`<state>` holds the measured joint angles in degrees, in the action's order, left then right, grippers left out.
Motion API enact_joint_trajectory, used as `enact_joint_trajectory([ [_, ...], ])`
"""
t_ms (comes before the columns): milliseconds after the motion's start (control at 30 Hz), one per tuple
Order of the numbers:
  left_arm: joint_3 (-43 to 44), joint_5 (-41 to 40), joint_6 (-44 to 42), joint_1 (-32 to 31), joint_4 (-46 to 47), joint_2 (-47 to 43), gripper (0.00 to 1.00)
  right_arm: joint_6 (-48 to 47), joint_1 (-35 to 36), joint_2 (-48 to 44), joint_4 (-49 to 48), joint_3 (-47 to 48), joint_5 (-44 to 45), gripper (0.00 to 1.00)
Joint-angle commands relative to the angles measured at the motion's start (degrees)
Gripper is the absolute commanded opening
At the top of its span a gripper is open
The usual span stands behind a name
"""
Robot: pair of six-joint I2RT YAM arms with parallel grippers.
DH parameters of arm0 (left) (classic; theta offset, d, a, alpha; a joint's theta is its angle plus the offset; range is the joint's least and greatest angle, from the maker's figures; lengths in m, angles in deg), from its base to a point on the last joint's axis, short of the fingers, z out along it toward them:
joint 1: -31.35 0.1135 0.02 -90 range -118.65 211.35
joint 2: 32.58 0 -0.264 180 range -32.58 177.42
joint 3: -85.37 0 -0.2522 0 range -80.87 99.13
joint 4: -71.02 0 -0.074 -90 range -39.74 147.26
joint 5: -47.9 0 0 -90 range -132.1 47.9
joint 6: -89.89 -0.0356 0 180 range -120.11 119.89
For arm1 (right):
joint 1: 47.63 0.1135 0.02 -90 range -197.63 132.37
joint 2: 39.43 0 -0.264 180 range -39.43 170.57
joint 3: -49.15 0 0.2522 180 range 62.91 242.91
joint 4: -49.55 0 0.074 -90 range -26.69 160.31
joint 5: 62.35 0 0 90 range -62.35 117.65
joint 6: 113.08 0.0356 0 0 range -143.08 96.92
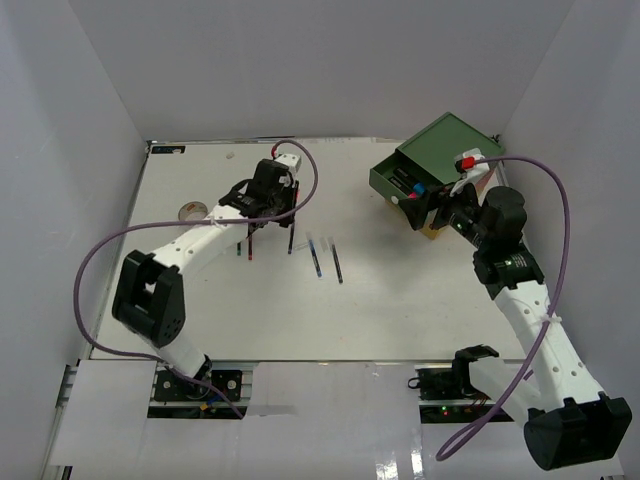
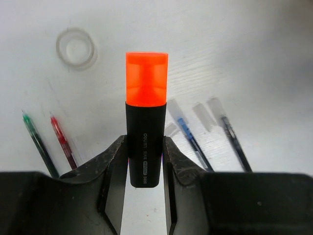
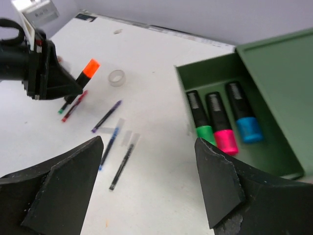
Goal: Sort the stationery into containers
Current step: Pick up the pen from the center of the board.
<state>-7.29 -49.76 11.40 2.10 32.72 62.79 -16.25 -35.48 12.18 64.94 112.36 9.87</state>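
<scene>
Marker, black barrel with orange cap point(image 2: 145, 122), clamped between the fingers of left gripper point(image 2: 145, 161), centre of left wrist view, cap pointing away from gripper, above white table point(image 2: 244, 58). Clear tape ring point(image 2: 76, 48) upper left. Green pen point(image 2: 38, 141) and red pen point(image 2: 62, 142) lower left, blue pen point(image 2: 190, 136) and dark pen point(image 2: 234, 139) lower right, all on table. Right gripper point(image 3: 146, 171) spread wide, holding nothing. Green drawer point(image 3: 215, 73) pulled out at right of right wrist view, three black markers point(image 3: 215, 122) capped green, pink and blue side by side inside.
</scene>
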Motion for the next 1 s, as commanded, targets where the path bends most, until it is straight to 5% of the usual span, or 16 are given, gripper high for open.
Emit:
enact_joint_trajectory([
  [0,-3.2,5.5,-11.1,-2.5,5.5,-9.1,0.11,-0.6,1.4,2.8,1.1,5.3,-8.7,0.82],
  [367,-11.6,19.5,-28.5,-8.4,9.4,-22.8,0.08,3.1,10.3,15.7,7.2,15.5,-16.1,0.84],
  [967,-14.7,18.6,-38.4,-14.2,11.2,-27.5,0.09,6.2,19.8,28.1,9.1,23.9,-16.8,0.74],
])
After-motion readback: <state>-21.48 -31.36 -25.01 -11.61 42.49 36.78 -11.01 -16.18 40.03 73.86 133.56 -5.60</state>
